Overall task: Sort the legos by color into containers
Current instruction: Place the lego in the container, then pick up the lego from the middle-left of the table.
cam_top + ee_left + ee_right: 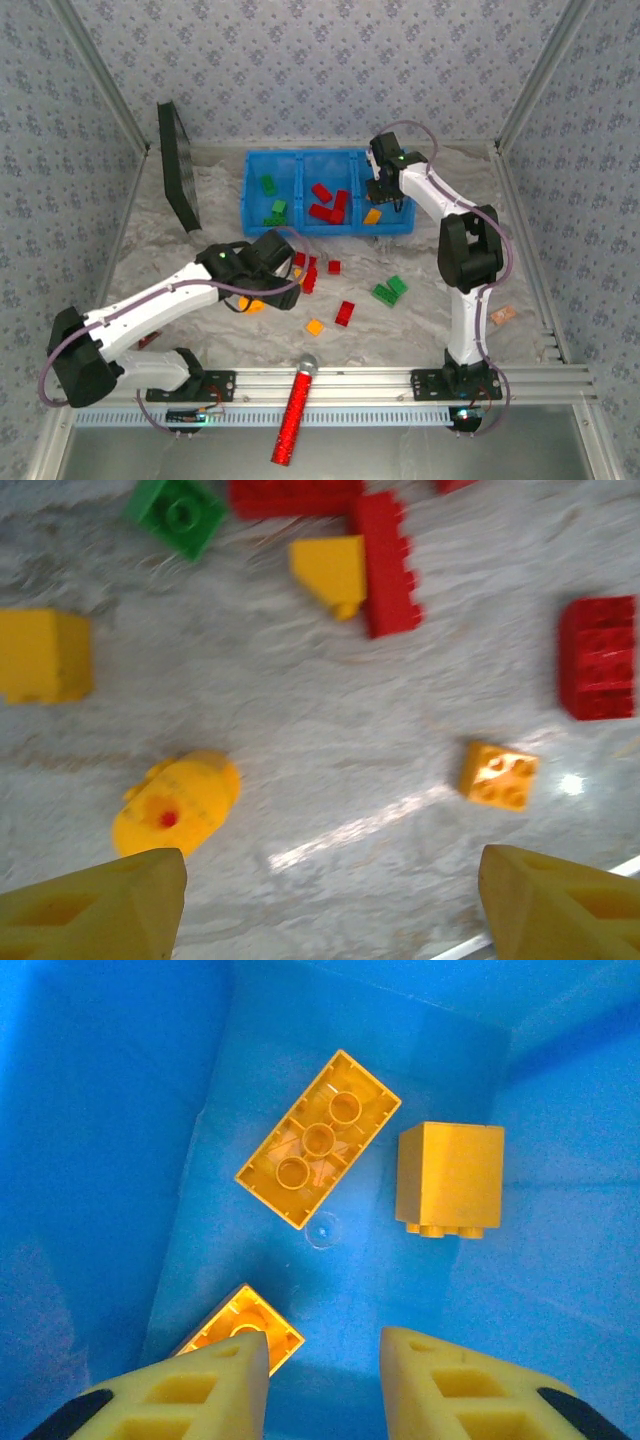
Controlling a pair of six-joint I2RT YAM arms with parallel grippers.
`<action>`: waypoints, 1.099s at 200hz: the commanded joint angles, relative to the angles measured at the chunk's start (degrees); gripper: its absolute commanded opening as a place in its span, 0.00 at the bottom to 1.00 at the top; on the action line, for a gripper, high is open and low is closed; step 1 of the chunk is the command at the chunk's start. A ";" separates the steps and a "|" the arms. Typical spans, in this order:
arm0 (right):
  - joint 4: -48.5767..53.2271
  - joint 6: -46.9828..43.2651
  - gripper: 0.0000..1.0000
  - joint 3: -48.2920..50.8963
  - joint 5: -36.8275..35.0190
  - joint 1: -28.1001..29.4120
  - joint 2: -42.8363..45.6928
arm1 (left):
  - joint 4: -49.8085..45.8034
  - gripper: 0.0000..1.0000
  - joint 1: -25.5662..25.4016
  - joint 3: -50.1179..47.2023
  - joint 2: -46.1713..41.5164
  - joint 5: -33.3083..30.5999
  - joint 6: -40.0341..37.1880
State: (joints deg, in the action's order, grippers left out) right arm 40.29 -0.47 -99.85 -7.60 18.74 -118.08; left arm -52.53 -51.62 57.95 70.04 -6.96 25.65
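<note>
My left claw (332, 865) hangs wide and empty, low over the bench (330, 710) and the loose legos (345, 313). Just ahead of one finger lies a rounded yellow piece (178, 805). Ahead of the other lies an orange brick (498, 775). A yellow block (45, 655) sits off to the left of that view. Farther out, a yellow wedge (330, 570) touches a long red brick (385, 560). A green brick (180, 515) lies near them, and a red block (598, 658) sits apart at the right edge.

My right claw (325, 1345) hangs over the right compartment of the blue tray (300, 153). It is narrow, with nothing between the fingers. Three yellow-orange legos lie on that floor. A long one (318, 1140) is upside down, and a cube (450, 1175) lies on its side just beside it, not touching. A third (240, 1328) is partly hidden under one of my fingers.

From above, the tray stands at the far side of the bench, its three compartments side by side. Green legos (272, 198) are in the left one, red legos (328, 200) in the middle one and yellow-orange in the right. Red, green and orange pieces lie scattered between the tray and my bases. A red glitter cylinder (295, 410) lies across the near rail. A black panel (178, 170) stands tilted at the far left.
</note>
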 commanded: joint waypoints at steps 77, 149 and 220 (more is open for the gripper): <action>1.28 1.59 0.48 3.54 4.29 0.80 11.30 | 4.54 0.80 9.55 -9.36 1.88 -2.93 -3.95; 1.63 2.14 0.51 5.70 5.39 1.30 14.36 | 9.95 0.80 12.58 -10.74 9.26 0.12 -6.50; 1.33 2.03 0.54 6.44 5.80 1.43 14.20 | 12.54 0.80 13.82 -11.96 14.44 4.19 -6.62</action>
State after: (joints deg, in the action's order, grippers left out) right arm 40.73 0.62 -94.02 -2.57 19.81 -105.41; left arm -41.12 -38.24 45.34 83.24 -5.15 19.92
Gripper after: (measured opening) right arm 0.537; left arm 0.796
